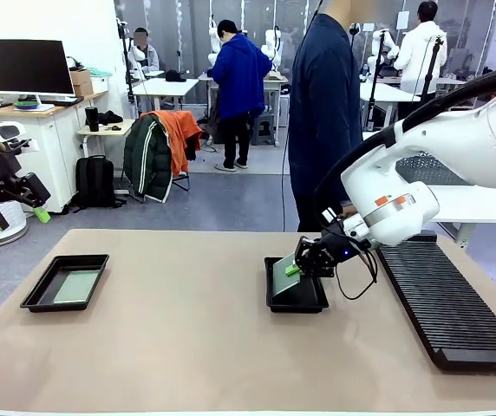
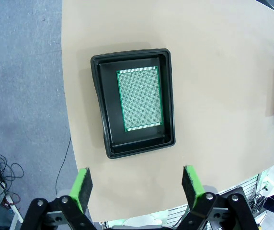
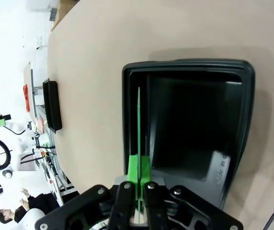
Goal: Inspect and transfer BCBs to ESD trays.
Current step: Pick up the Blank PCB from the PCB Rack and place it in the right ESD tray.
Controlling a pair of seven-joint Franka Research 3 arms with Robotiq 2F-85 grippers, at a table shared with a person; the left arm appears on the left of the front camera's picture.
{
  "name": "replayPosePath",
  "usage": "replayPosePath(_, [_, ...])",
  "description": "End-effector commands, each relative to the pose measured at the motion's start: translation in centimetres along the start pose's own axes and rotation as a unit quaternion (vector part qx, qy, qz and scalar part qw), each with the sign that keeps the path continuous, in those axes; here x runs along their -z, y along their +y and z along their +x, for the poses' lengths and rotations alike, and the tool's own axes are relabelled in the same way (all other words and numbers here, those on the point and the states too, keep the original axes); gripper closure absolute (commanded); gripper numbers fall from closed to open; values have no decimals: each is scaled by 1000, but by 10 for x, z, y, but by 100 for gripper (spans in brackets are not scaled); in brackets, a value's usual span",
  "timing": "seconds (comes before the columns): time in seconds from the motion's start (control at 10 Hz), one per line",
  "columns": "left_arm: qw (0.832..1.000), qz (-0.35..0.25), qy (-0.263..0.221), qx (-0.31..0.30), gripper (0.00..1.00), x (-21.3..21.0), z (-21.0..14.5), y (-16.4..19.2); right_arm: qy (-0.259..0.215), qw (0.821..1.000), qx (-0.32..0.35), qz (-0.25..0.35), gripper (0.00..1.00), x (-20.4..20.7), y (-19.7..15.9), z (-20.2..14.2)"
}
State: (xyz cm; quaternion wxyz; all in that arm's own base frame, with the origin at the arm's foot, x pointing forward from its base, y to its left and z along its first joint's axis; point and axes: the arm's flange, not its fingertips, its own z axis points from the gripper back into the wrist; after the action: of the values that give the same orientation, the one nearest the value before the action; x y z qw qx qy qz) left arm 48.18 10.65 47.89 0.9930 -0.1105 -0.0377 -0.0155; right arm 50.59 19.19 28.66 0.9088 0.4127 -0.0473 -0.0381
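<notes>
Table: broad tan tabletop (image 1: 187,347), matt and smooth, with a rounded edge on the robot's side.
Room: open workshop with grey floor; white desks, a dark monitor (image 1: 23,67) at far left, a chair draped with an orange and dark-green jacket (image 1: 161,147); a person in dark blue (image 1: 324,113) stands at the far edge of the table, others farther back.
Left tray: shallow black plastic ESD tray (image 1: 34,295) (image 2: 101,96), rectangular, raised sloping rim with rounded corners, near the table's left edge.
Board in left tray: thin pale-green BCB (image 1: 76,287) (image 2: 139,99), flat on the tray floor, its face covered in a fine grid of dots with a row of pads at each short end.
Right tray: matching glossy black tray (image 1: 304,302) (image 3: 233,120), right of centre, well apart from the left one.
Held board: second pale-green BCB (image 1: 284,274) (image 3: 139,124), tilted over the right tray's left side; edge-on in the right wrist view, a thin line above the tray floor.
Rack: long black ribbed slotted rack (image 1: 447,303), beside the right tray at the table's right.
Right gripper (image 1: 297,267) (image 3: 138,184): green pads pinched together on the board's edge.
Left gripper (image 1: 21,206) (image 2: 137,186): off the table's left edge, raised above the left tray; fingers spread wide, holding nothing.
</notes>
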Motion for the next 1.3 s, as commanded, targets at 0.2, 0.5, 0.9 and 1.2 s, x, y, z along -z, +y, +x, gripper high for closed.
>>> replayPosePath(0.2, [1000,-9,-3,5,0,1,-1,1,-1,1000,9,-7,97,2,-1,2])
replayPosePath(0.5, [1000,-9,-3,5,0,1,-1,1,-1,1000,9,-7,97,2,-1,2])
replayPosePath(0.9, [1000,-9,-3,5,0,1,-1,1,25,998,28,-55,97,9,11,3])
replayPosePath(1.2, [1000,-9,-3,5,0,1,-1,1,31,995,37,-89,97,7,16,5])
